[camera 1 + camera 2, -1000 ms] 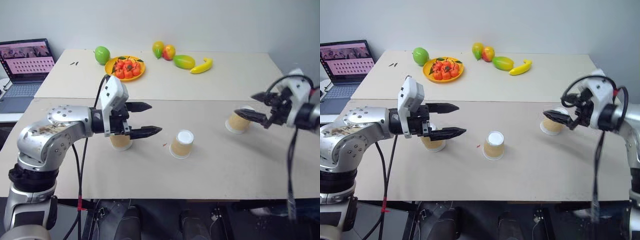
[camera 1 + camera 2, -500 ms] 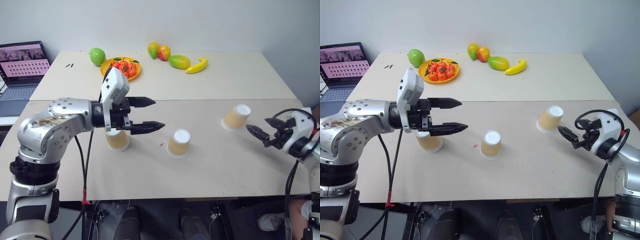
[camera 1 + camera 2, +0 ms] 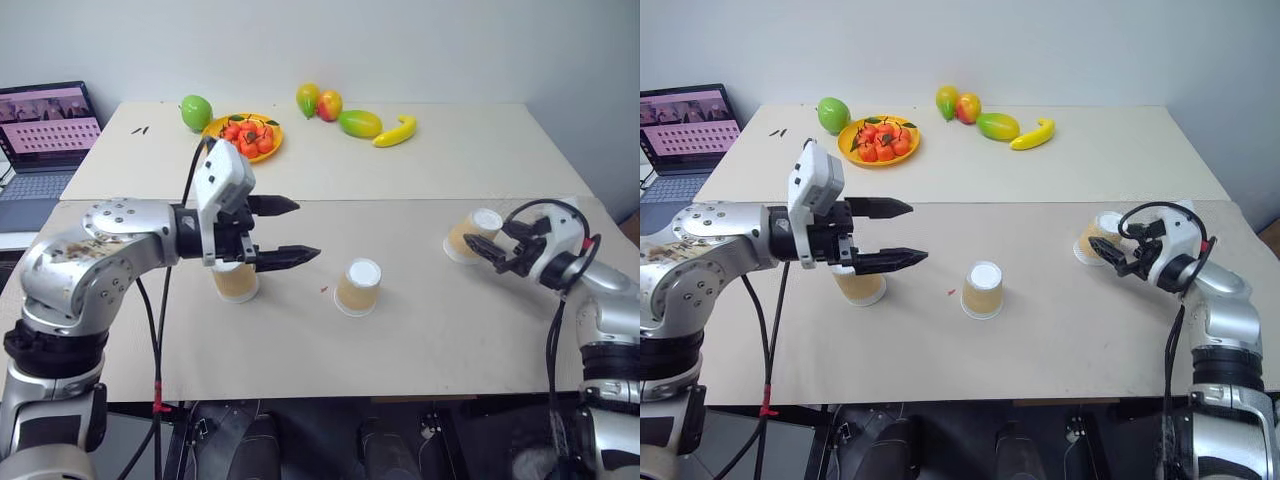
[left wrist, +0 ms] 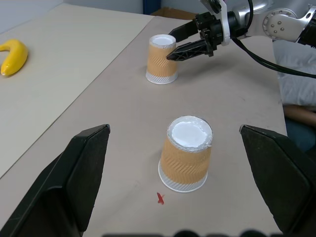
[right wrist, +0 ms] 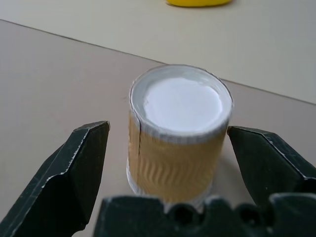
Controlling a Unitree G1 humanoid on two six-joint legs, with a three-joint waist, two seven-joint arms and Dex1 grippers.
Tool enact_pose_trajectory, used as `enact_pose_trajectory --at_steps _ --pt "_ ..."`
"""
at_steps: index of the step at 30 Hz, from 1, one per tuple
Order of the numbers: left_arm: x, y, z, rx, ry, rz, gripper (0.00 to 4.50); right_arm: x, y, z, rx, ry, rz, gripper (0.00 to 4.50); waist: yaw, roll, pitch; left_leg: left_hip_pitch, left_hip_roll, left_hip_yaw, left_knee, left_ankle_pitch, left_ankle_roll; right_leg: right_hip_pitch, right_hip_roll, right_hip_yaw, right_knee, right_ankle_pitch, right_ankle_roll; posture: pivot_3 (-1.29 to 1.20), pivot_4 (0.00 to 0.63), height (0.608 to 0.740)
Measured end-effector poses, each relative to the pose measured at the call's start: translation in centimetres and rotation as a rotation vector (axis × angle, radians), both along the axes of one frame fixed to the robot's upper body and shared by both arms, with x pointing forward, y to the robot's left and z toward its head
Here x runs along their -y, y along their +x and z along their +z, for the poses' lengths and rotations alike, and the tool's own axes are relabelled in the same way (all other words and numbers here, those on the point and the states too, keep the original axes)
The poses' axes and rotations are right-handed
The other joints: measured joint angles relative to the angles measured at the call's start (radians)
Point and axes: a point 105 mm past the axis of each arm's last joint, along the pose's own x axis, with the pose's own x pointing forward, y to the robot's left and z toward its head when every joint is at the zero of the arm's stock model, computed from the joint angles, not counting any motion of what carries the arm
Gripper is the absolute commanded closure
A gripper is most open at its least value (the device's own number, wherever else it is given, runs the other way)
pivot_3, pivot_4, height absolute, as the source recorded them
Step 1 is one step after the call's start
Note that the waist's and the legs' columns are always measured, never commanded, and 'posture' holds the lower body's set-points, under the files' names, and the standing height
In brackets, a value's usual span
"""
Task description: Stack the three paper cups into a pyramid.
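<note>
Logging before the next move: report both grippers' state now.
Left gripper: jaws open, holding nothing, above the left cup.
Right gripper: jaws open either side of the right cup, not closed on it.

left cup [image 3: 236,283] half behind left end effector [image 3: 283,232]; laptop [image 3: 45,135] cut off

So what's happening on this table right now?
Three paper cups stand upside down and apart on the table; nothing is stacked yet. The right gripper, open, has its fingers on either side of the right cup. The left gripper, open, hovers above the left cup. The middle cup stands untouched.
</note>
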Motion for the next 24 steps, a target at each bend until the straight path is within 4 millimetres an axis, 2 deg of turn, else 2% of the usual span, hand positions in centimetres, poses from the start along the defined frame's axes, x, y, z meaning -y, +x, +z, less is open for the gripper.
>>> enact_pose_trajectory --at_steps 4,8,10,18,21,24 --pt "-0.1 0.0 -0.1 -0.004 0.002 0.013 0.00 -0.4 1.0 0.1 0.003 -0.003 0.006 0.03 0.000 0.000 0.000 0.000 0.000 0.000 0.000 0.000 0.000 0.000 0.000 0.000 0.000 0.000 0.000 0.00 0.150 0.732" --pt "-0.4 0.0 -0.3 -0.010 0.003 0.023 0.00 -0.8 2.1 0.5 0.016 0.001 0.005 0.97 -0.002 0.000 0.000 0.000 0.000 0.000 -0.001 0.000 0.000 0.000 0.000 0.000 0.000 0.000 0.000 0.00 0.150 0.732" --pt "-0.6 0.0 -0.2 -0.006 0.006 0.028 0.00 -0.7 2.3 0.5 0.021 -0.005 0.001 1.72 -0.001 0.000 0.000 0.000 0.000 0.000 -0.001 0.000 0.000 0.000 0.000 0.000 0.000 0.000 0.000 0.00 0.150 0.732" --pt "-0.7 0.0 0.0 0.004 0.003 0.031 0.00 -1.5 2.1 1.2 0.037 -0.060 0.060 1.72 0.000 0.000 0.000 0.000 0.000 0.000 -0.001 0.000 0.000 0.000 0.000 0.000 0.000 0.000 0.000 0.00 0.150 0.732" --pt "-0.5 -0.1 0.0 0.007 -0.002 0.026 0.00 -2.3 0.9 3.0 0.040 -0.107 0.148 1.72 0.001 0.002 0.001 0.000 0.000 0.000 -0.001 0.000 0.000 -0.001 0.000 0.000 0.000 0.000 0.000 0.00 0.150 0.732" --pt "-0.1 -0.1 0.0 0.003 -0.013 0.013 0.00 -4.1 -1.6 5.7 0.053 -0.170 0.308 1.72 0.004 0.003 0.002 0.000 0.000 0.000 -0.002 0.000 0.000 0.000 0.000 0.000 0.000 -0.001 0.000 0.00 0.150 0.732"
